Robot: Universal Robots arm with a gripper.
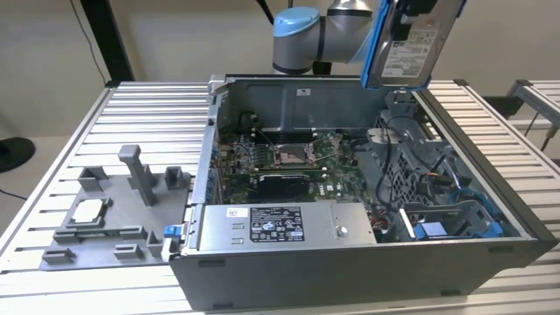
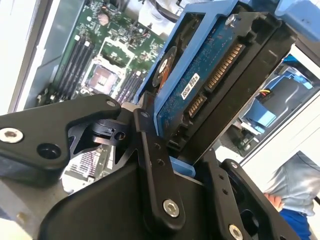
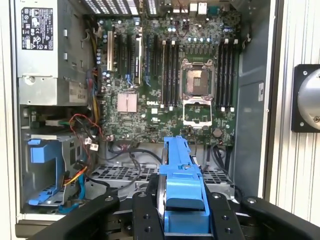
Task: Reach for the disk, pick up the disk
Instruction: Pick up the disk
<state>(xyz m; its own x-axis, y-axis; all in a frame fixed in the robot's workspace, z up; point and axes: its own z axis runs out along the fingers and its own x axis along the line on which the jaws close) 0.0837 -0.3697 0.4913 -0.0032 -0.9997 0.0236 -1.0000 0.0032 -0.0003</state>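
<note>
Gripper (image 3: 184,212): we see our black fingers (image 2: 159,170) clamped on the disk.
Disk (image 2: 210,80): the flat silver-grey metal drive with blue plastic rails sits between our fingers, lifted clear.
Case (image 1: 516,216): below our fingers we see the open grey computer case with its green motherboard (image 3: 165,85).

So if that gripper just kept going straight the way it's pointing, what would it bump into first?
Probably the motherboard on the floor of the open computer case. The gripper, holding the disk, points down into it; the disk's edge would likely touch first, though depth is hard to judge.
</note>
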